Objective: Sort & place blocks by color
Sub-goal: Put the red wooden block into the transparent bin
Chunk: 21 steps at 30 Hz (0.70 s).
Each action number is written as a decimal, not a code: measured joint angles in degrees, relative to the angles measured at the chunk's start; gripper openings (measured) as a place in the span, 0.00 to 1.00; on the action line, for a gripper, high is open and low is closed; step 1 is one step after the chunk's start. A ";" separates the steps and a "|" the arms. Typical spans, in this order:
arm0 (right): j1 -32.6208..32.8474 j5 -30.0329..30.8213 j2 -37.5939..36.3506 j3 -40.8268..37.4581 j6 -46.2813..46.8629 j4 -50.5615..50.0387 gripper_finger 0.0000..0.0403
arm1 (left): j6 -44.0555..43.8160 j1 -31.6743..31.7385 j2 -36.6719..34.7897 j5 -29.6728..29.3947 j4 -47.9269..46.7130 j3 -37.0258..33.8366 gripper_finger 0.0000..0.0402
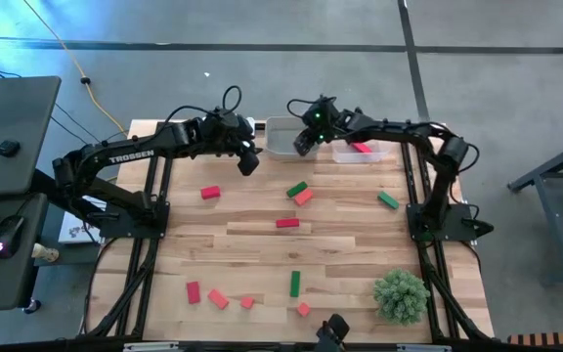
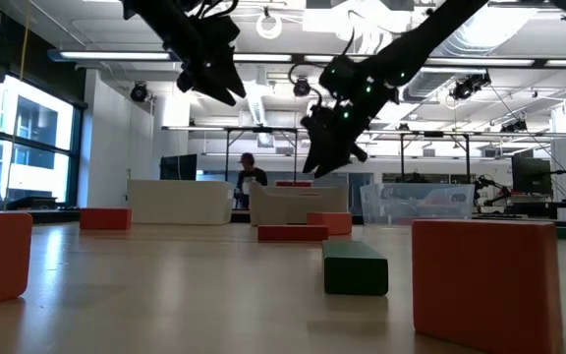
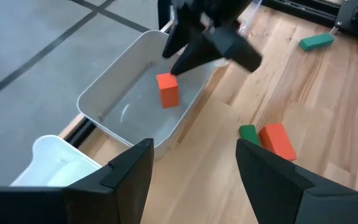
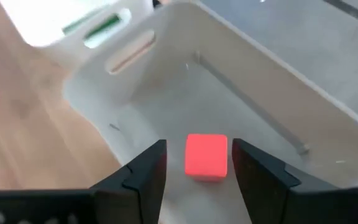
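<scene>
Three green blocks (image 1: 295,284) and seven red or salmon ones lie on the wooden desk (image 1: 340,249); right hand (image 4: 196,163) spread above a smooth salmon cube (image 4: 206,156); left hand (image 3: 194,165) spread, empty.

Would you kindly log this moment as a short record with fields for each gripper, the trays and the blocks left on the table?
right gripper: open, above the middle tray, a salmon block just below its fingers inside the tray
left gripper: open, empty, hovering beside the middle tray
clear tray: holds a red block
white tray: contents cannot be told
loose blocks: green, red and salmon pieces scattered on the table
plant ball: near corner, right side
</scene>
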 joint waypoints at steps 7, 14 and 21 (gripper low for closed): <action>1.51 -9.59 -5.32 0.00 -0.01 -5.20 0.43 | -3.67 -0.02 0.00 0.39 -4.26 0.00 0.54; 6.29 -19.46 -7.50 0.00 -0.11 -8.14 0.43 | -6.51 -1.08 0.00 0.23 -11.35 0.00 0.54; 13.51 -20.08 -7.61 0.00 -3.56 -9.81 0.43 | -6.71 -4.60 0.00 0.22 -14.35 -0.65 0.54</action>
